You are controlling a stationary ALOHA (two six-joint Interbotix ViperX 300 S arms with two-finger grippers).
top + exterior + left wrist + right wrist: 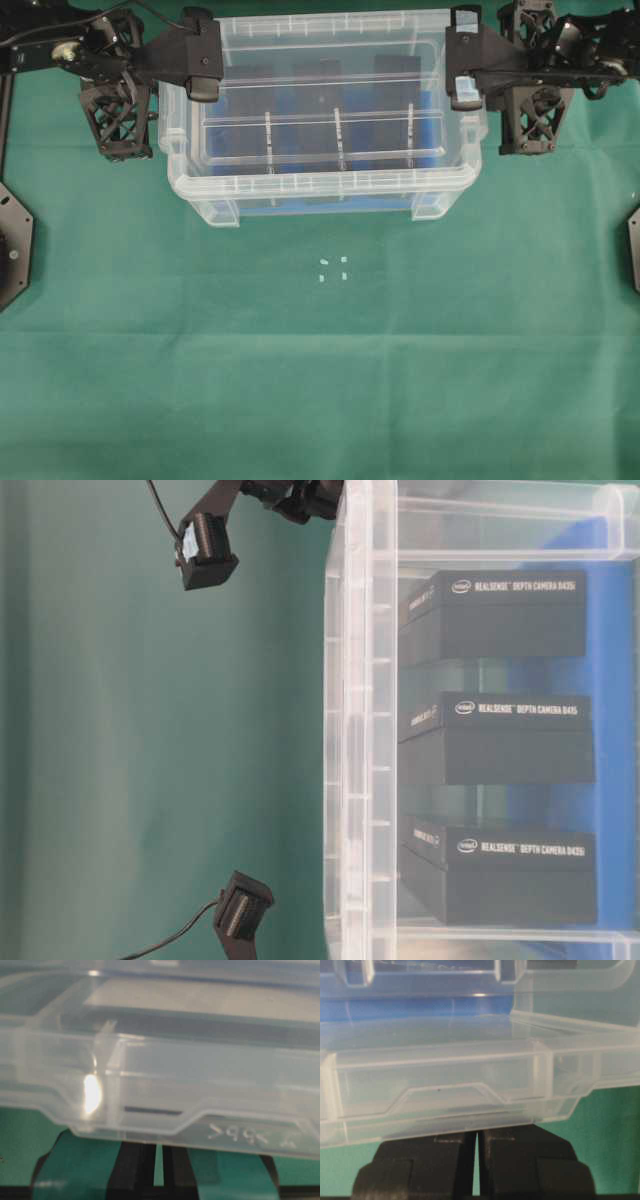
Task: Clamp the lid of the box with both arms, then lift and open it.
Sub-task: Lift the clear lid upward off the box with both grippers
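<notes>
Each of the three black blocks inside the box (360, 730) carries white print reading "REALSENSE DEPTH CAMERA D435" beside a small oval logo, on the top block (495, 615), the middle block (495, 738) and the bottom block (500, 875), while embossed marks on the lid (200, 1075) read "PP".

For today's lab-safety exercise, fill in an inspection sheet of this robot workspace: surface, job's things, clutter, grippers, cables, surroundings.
Surface: green cloth, lightly creased.
Job's things: clear box holding three black blocks on a blue base; clear lid on the box.
Clutter: small white bits on the cloth in front of the box.
Grippers: left gripper and right gripper each shut beside a lid end.
Cables: black cable along the left arm.
Surroundings: black mounts at the table edges.
</notes>
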